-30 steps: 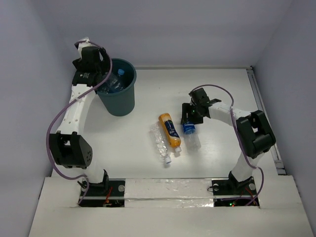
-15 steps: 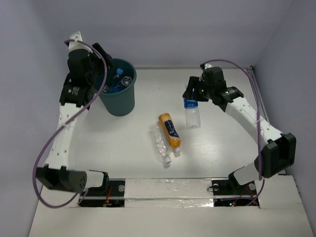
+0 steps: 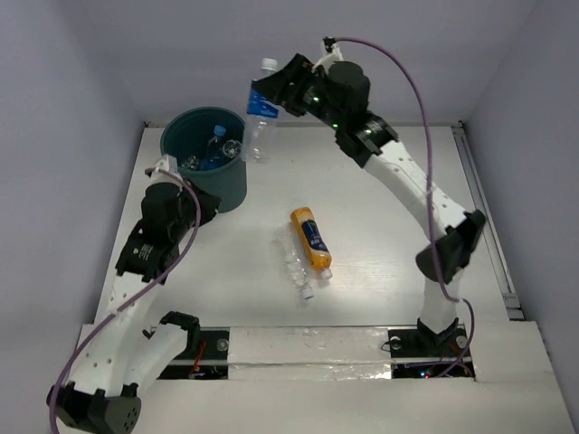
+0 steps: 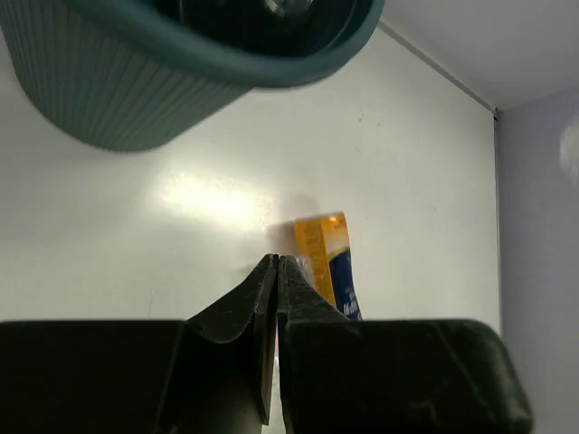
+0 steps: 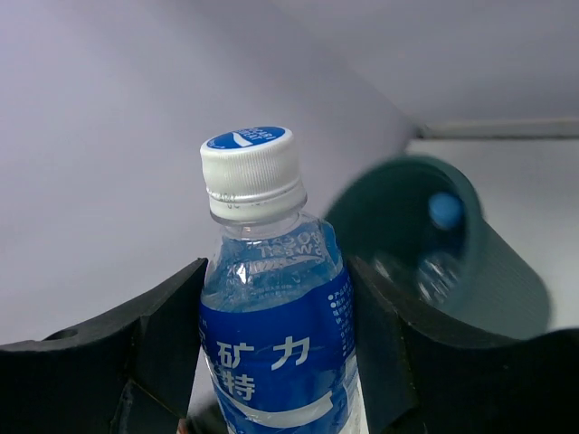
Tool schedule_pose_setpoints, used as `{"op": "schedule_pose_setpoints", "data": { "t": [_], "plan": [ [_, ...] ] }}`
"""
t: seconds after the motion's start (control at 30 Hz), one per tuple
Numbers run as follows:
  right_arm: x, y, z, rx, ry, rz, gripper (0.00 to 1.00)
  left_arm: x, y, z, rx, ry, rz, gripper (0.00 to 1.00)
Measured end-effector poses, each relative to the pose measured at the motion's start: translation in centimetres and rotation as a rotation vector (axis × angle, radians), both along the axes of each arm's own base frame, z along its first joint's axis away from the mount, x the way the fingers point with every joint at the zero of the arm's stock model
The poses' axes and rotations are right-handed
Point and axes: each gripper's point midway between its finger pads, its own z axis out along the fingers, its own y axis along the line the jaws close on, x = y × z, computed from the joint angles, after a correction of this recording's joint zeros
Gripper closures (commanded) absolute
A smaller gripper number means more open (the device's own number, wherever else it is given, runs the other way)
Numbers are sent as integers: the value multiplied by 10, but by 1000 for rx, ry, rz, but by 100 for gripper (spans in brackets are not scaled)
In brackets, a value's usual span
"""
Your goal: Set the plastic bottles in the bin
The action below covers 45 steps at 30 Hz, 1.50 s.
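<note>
Right gripper (image 3: 270,98) pinches one blue-labelled bottle (image 3: 259,127) near the single bin (image 3: 226,188), which holds perhaps three more; two others, an orange bottle (image 3: 310,239) and a clear bottle (image 3: 293,260), lie loose; left gripper (image 4: 276,287) is pressed together.

Top view: taken from above and behind the near edge, angled down, the whole surface (image 3: 380,262) covered. Left wrist view: set low, aimed past the left end effector (image 4: 276,267) across the surface at the bin (image 4: 109,90) and orange bottle (image 4: 321,249). Right wrist view: raised, close on the blue-labelled bottle (image 5: 271,353), bin behind. The bin is shared by all three.
</note>
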Motion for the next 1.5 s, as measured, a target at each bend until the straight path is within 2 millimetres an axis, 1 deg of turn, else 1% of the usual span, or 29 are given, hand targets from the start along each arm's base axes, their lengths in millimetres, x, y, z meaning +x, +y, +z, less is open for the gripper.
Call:
{"op": "schedule_pose_setpoints", "data": {
  "t": [0.13,0.2,0.23,0.27,0.3,0.33,0.37,0.4,0.43,0.47,0.53,0.57,0.67,0.73,0.77,0.87,0.93,0.97,1.0,1.03,1.07,1.1,1.17,1.23,1.33,1.37,1.43,1.47,1.5],
  "plan": [
    [38,48,8,146,30,-44,42,-25,-1,-27,-70,46,4,98],
    [54,68,4,206,34,-76,42,-34,-5,-41,-100,79,-8,93],
    [61,76,-2,223,43,-92,42,-38,-7,-49,-112,99,-19,90],
    [67,84,-11,236,55,-113,42,-43,-10,-58,-125,122,-30,85],
    [72,92,-20,243,63,-131,41,-48,-14,-68,-138,148,-43,81],
    [75,98,-31,240,75,-147,39,-52,-17,-78,-147,176,-56,77],
    [79,104,-44,229,89,-166,37,-58,-21,-89,-157,206,-71,70],
    [81,109,-54,220,98,-184,35,-62,-24,-99,-162,233,-84,67],
    [82,114,-64,209,106,-200,32,-68,-28,-110,-168,267,-101,63],
    [84,117,-73,197,111,-218,28,-74,-31,-119,-171,297,-114,54],
    [83,123,-84,176,110,-239,21,-81,-36,-129,-174,331,-139,47],
    [82,126,-88,166,106,-250,15,-84,-38,-131,-176,346,-152,41],
    [79,130,-91,142,90,-268,7,-88,-46,-134,-172,362,-192,33],
    [78,130,-89,129,72,-276,5,-89,-49,-136,-166,374,-209,31],
    [77,130,-88,123,65,-280,2,-89,-51,-138,-161,382,-219,28],
    [75,130,-87,88,37,-291,2,-93,-60,-146,-147,418,-259,25],
    [74,126,-89,53,23,-300,3,-96,-67,-149,-139,433,-289,22],
    [72,122,-88,33,17,-303,9,-97,-72,-151,-137,441,-305,21],
    [70,119,-89,12,15,-306,18,-99,-76,-152,-134,444,-322,20],
    [66,113,-91,-21,12,-308,29,-100,-81,-153,-132,448,-337,20],
    [61,105,-91,-56,10,-312,59,-102,-86,-154,-127,454,-354,19],
    [55,97,-89,-81,4,-314,73,-104,-92,-156,-126,461,-373,19],
    [35,72,-89,-147,-6,-314,90,-108,-102,-161,-115,484,-400,19],
    [10,40,-84,-195,-23,-317,92,-110,-112,-166,-108,500,-414,19],
    [-30,-11,-76,-226,-47,-299,86,-107,-121,-174,-98,524,-410,18],
    [-43,-26,-72,-222,-57,-287,78,-104,-122,-178,-94,532,-400,18],
    [-63,-52,-76,-229,-60,-264,64,-98,-124,-185,-84,544,-376,17],
    [-71,-62,-84,-246,-53,-252,48,-96,-124,-187,-81,547,-368,16],
    [-77,-71,-95,-264,-41,-243,39,-90,-126,-190,-71,554,-351,15]
  ]
}}
